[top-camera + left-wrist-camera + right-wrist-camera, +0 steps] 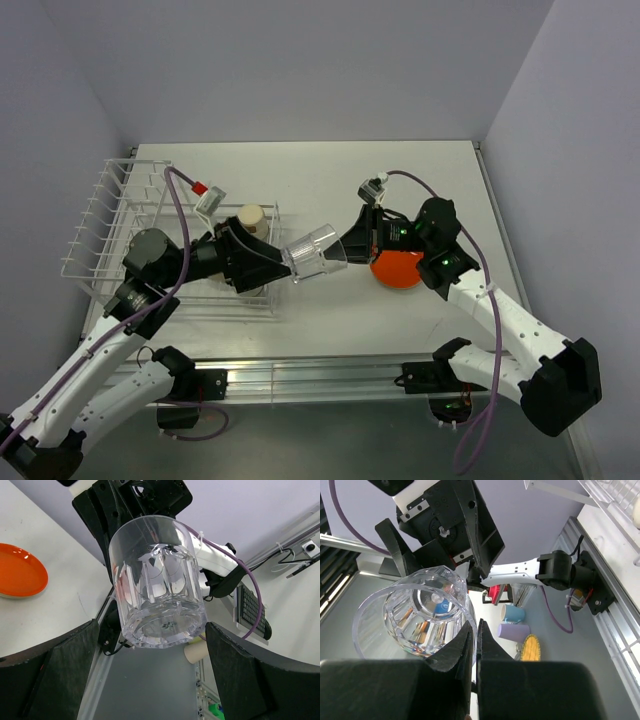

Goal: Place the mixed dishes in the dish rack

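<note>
- Top external view: the clear glass (312, 252) hangs in the air above the table (330, 185), between the basket end of the dish rack (108, 222) and the orange plate (396, 268). It is lying over, with its long axis running roughly left to right.
- Its thick base points toward the left arm and its open mouth toward the right arm. The right wrist view looks straight into the mouth, and the left wrist view looks at the base.
- The right gripper (476, 636) has its jaws closed on the glass, pinching one wall at the rim, with one finger inside the mouth and one outside. This is the only hold on the glass.
- The left gripper (286, 264) is spread wide and grips nothing. In the left wrist view its two fingers (55, 672) flank the base on either side, with a gap showing only on the left side, so they do not grip the glass.
- The relation that matters is that the glass lies straight ahead of the left gripper, base first, along its approach line. I judge a short advance and a squeeze across the round wall would complete a handover.
- I cannot tell how far the base already reaches in between the left fingertips.
- The left arm is nearer the rack, where a tan cup (250, 217) stands in the basket. The plate lies flat on the table under the right arm.
</note>
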{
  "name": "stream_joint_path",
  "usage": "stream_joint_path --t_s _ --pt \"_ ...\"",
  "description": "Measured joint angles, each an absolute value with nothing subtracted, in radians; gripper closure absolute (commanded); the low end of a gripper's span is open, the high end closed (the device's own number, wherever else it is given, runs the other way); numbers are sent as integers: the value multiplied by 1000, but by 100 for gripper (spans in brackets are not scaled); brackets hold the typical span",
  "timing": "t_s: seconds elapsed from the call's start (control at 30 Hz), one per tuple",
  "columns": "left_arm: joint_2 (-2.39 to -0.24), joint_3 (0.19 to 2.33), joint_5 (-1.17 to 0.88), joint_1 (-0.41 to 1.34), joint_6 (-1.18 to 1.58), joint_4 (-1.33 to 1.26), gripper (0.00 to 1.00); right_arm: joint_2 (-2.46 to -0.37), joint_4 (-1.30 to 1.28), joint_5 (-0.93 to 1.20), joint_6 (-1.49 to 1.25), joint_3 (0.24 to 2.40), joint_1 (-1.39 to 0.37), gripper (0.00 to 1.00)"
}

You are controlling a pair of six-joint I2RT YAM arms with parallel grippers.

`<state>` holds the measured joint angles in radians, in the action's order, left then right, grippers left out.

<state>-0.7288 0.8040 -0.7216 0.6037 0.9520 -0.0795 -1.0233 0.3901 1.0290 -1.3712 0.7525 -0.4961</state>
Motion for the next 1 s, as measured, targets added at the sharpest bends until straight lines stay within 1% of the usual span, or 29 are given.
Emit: stream_joint_path --t_s 0.23,0.47,0.67,0.77,0.83,0.87,0.9,0.93,0.97,1.0 --pt "-719 797 -716 606 976 -98 5 -1041 361 1011 -1324 754 -509 100" --pt "-726 780 -697 609 1012 -124 7 -1052 345 1005 -1298 768 -522 100" --pt "-739 780 -663 631 1019 -135 12 -1053 346 971 -1288 783 -534 100" --pt "-742 780 -652 640 1020 -143 17 -1055 361 965 -1293 786 -535 100" --pt "-742 780 -644 642 1019 -143 27 -1057 368 964 -1297 786 -535 100" --pt "-742 780 -638 642 1019 -142 35 -1058 374 964 -1300 786 -535 100" --pt "-742 780 -635 643 1021 -141 52 -1058 376 962 -1299 786 -535 100" --pt "-741 781 -630 643 1026 -140 60 -1058 380 962 -1299 786 -535 100" --pt "-740 782 -630 644 1028 -139 70 -1059 382 960 -1295 786 -535 83" --pt "-739 784 -627 645 1029 -138 93 -1059 385 960 -1296 786 -536 66"
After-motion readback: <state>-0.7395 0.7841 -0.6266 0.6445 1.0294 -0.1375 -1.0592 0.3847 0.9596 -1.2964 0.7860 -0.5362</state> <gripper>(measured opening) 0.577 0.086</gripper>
